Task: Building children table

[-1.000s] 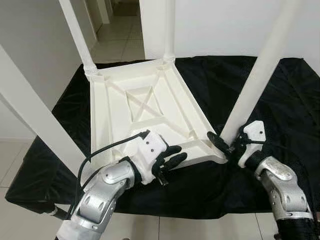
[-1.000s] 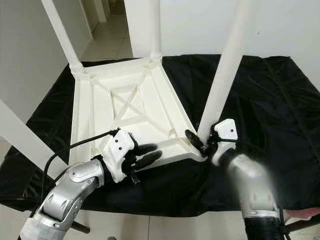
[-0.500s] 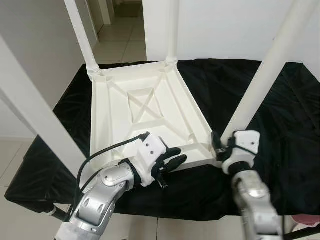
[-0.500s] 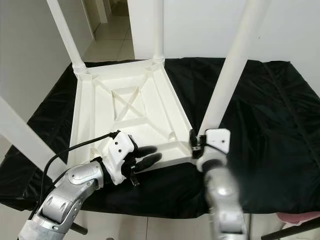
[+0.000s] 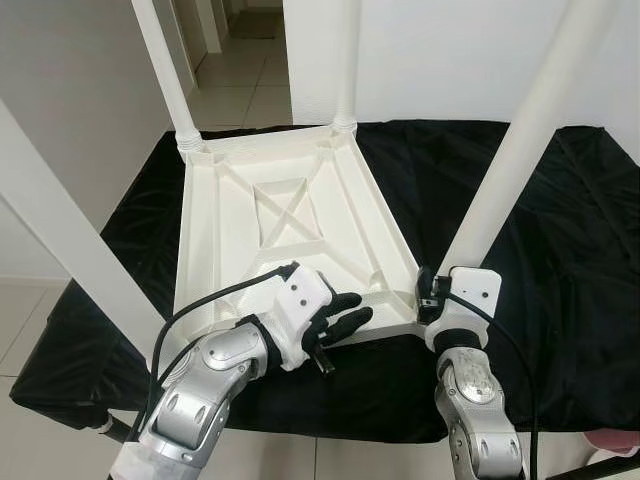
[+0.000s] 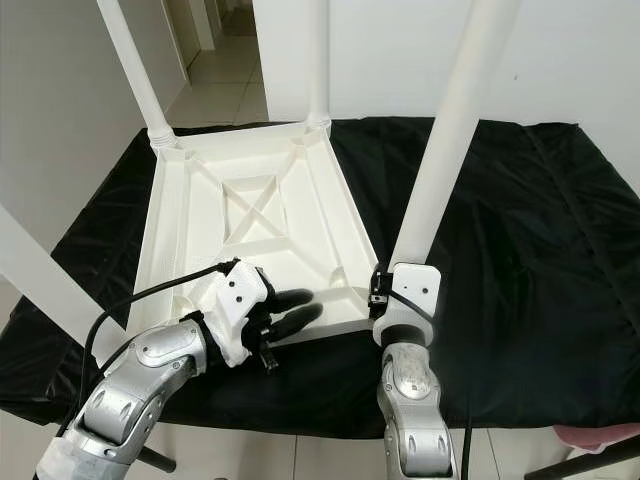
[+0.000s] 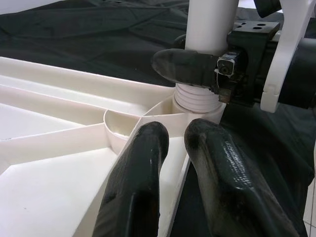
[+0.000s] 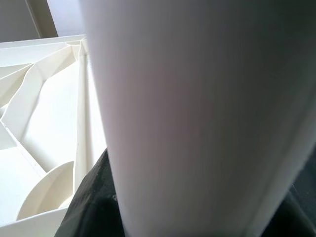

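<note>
Black cloth covers the worktable in front of you, with tiled floor and a white wall beyond. On it lies the white plastic children's tabletop, upside down, ribs and cross-bracing facing up, and four white legs rise from its corners.

Your right gripper is at the near-right leg, low down, just above the threaded collar where the leg enters the corner socket. One black finger wraps the front of the leg, and you appear clenched on it, though the second finger is hidden behind the leg. Your left gripper hovers just over the near edge of the tabletop, left of that socket, with both fingers a little apart above the rim and grasping nothing.

Judging by the look of it, the moulded plastic is light, stiff and smooth, so the leg may slip under the pads as you twist. Take hold low, near the collar, where it flexes least, and press down on the rim with the left to stop the light top from turning or sliding on the cloth.
</note>
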Available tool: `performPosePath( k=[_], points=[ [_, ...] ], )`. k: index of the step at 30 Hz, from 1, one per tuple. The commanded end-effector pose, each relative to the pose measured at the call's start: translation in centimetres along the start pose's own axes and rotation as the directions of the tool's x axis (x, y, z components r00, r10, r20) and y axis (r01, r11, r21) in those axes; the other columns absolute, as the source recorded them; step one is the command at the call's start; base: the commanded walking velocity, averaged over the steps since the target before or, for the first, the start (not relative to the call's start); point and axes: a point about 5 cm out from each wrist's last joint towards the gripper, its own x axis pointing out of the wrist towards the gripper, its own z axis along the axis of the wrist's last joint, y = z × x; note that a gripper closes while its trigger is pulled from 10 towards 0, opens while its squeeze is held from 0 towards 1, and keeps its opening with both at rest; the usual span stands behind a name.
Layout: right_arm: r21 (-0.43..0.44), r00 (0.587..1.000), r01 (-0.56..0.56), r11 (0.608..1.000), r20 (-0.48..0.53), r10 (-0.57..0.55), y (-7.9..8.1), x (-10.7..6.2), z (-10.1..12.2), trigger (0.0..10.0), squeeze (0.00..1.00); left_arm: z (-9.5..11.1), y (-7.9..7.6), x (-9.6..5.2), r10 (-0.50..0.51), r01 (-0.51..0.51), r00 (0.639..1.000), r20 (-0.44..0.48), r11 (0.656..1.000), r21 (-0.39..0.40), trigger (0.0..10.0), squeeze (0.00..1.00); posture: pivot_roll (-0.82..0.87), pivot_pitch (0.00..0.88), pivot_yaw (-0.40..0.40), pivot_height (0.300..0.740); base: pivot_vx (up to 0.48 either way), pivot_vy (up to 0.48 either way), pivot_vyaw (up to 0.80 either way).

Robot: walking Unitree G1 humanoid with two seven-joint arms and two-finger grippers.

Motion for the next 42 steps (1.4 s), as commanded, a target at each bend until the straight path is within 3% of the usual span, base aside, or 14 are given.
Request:
performPosePath(
  k=[1,4,5,15,16,24,26,28,30,37,38,40,41,42],
  points=[
    [0.023,0.997,0.010,1.000,-0.078,-0.008,0.2,-0.6,-1.4,10.0,0.00,-0.2,0.1,-0.1,0.026,-0.026,1.000,-0.008,1.000,-0.005,10.0,0.00,-0.10,0.069,0.092,0.740,0.000,0.000,0.00],
    [0.014,0.998,-0.007,1.000,-0.069,0.008,0.2,-0.5,-1.3,10.0,0.00,-0.2,0.1,-0.1,0.027,-0.027,1.000,-0.007,1.000,-0.006,10.0,0.00,-0.10,0.070,0.092,0.740,0.000,0.000,0.00],
    [0.011,0.998,-0.026,1.000,-0.057,0.027,0.0,-0.3,-1.2,10.0,1.00,-0.2,0.1,-0.1,0.028,-0.028,1.000,-0.005,1.000,-0.006,10.0,0.00,-0.10,0.065,0.088,0.740,0.000,0.000,0.00],
    [0.013,0.969,-0.246,0.969,0.017,0.246,-1.2,0.7,-0.2,10.0,1.00,-0.1,0.0,0.0,0.035,-0.035,0.999,-0.002,0.999,-0.004,10.0,0.00,-0.09,0.060,0.084,0.740,0.000,0.000,0.00],
    [0.004,0.953,-0.302,0.953,0.021,0.301,-1.4,0.9,-0.1,10.0,0.06,-0.1,0.0,-0.1,0.035,-0.035,0.999,-0.003,0.999,-0.004,10.0,0.00,-0.08,0.059,0.086,0.740,0.000,0.000,0.00],
    [-0.045,0.888,-0.459,0.888,0.012,0.459,-2.3,1.7,-0.1,10.0,0.00,-0.2,0.0,-0.1,0.030,-0.030,1.000,-0.006,1.000,-0.001,10.0,0.00,-0.08,0.048,0.086,0.740,0.000,0.000,0.00],
    [-0.098,0.805,-0.591,0.801,-0.013,0.593,-2.8,2.8,0.0,10.0,0.00,-0.1,0.1,0.0,0.026,-0.026,1.000,-0.006,1.000,0.004,10.0,0.00,-0.08,0.030,0.090,0.740,0.000,0.000,0.00],
    [-0.098,0.805,-0.591,0.801,-0.013,0.593,-2.8,2.8,0.0,10.0,0.00,-0.1,0.1,0.0,0.026,-0.026,1.000,-0.006,1.000,0.004,10.0,0.00,-0.08,0.030,0.090,0.740,0.000,0.000,0.00],
    [-0.142,0.711,-0.700,0.700,-0.048,0.702,-2.8,4.2,0.4,10.0,0.00,-0.1,-0.1,0.2,0.012,-0.012,1.000,-0.005,1.000,0.010,10.0,0.00,-0.08,0.018,0.084,0.740,0.000,0.000,0.00],
    [-0.153,0.648,-0.759,0.633,-0.081,0.757,-2.7,4.5,0.2,9.8,0.00,-0.1,-0.2,0.2,0.006,-0.006,1.000,-0.006,1.000,0.011,10.0,0.00,-0.07,0.016,0.078,0.740,0.000,0.000,0.00],
    [-0.150,0.638,-0.768,0.623,-0.085,0.765,-2.7,4.5,0.1,3.6,0.00,-0.1,-0.3,0.2,0.006,-0.006,1.000,-0.006,1.000,0.011,10.0,0.00,-0.07,0.015,0.075,0.740,0.000,0.000,0.00],
    [-0.151,0.632,-0.772,0.617,-0.088,0.770,-2.7,4.5,0.1,2.9,0.00,-0.1,-0.3,0.2,0.006,-0.006,1.000,-0.006,1.000,0.010,10.0,0.00,-0.07,0.015,0.075,0.740,0.000,0.000,0.00],
    [-0.143,0.620,-0.783,0.605,-0.090,0.780,-2.7,4.4,0.0,0.0,0.00,-0.2,-0.3,0.1,0.006,-0.006,1.000,-0.007,1.000,0.009,10.0,0.00,-0.07,0.016,0.073,0.740,0.000,0.000,0.00],
    [-0.137,0.610,-0.790,0.597,-0.093,0.787,-2.8,4.3,-0.1,0.0,0.00,-0.2,-0.4,0.1,0.006,-0.006,1.000,-0.008,1.000,0.007,10.0,0.00,-0.07,0.018,0.072,0.740,0.000,0.000,0.00]
  ],
)
